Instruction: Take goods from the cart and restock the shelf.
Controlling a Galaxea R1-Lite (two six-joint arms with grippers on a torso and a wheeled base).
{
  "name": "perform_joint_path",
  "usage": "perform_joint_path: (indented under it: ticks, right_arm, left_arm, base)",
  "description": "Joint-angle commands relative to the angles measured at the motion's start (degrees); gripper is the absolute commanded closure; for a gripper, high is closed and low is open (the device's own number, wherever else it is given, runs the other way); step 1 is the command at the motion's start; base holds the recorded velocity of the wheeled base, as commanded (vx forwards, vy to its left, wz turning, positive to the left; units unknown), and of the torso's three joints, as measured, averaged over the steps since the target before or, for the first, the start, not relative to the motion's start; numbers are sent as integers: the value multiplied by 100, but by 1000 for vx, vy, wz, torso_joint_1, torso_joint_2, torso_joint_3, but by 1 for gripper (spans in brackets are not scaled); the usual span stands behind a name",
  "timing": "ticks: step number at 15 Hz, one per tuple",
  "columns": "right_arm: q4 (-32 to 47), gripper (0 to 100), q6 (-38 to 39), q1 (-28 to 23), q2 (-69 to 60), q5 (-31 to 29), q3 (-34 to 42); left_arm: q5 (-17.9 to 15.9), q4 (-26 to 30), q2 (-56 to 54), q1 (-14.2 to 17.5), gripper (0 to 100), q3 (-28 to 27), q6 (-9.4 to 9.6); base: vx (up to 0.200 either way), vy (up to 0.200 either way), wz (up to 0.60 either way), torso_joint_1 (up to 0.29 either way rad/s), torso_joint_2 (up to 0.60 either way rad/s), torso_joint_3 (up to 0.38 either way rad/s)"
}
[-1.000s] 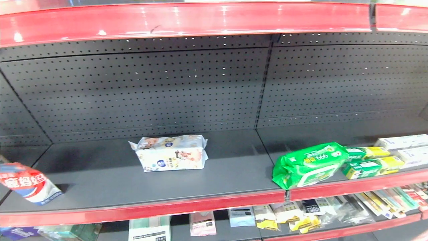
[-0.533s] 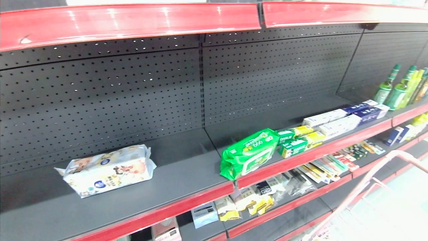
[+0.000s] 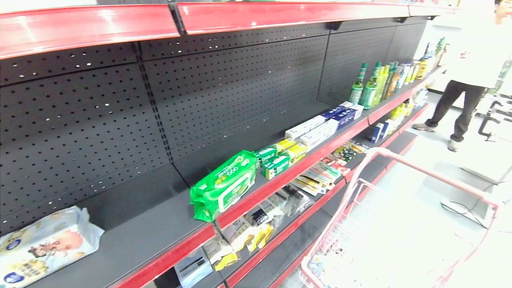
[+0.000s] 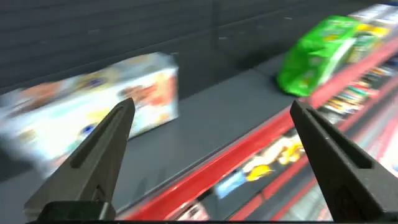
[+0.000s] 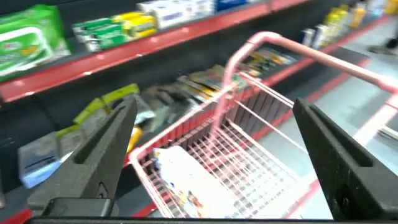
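A long store shelf of dark grey boards with red front edges stands against a black perforated back panel, over a pale floor. On the middle board lie one green pack at the front edge and one white printed pack, well apart. A pink wire cart stands beside the shelf with a pale pack inside. The left gripper and right gripper are both spread wide and hold nothing.
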Motion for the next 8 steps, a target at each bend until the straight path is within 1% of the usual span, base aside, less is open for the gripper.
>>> perform_joint_path:
  ticks: [1,5,8]
  right_arm:
    - [2,0,0,-1,1,-2,0]
    - [2,0,0,-1,1,-2,0]
    - [2,0,-18,-1,10,-2,0]
  left_arm:
    - [1,-2,7,0,0,0,0]
    - [1,-2,7,0,0,0,0]
    - [1,-2,7,0,0,0,0]
  base:
    - [0,0,-600,-2,7,-2]
    - [0,0,-600,1,2,2]
    - [0,0,0,0,0,0]
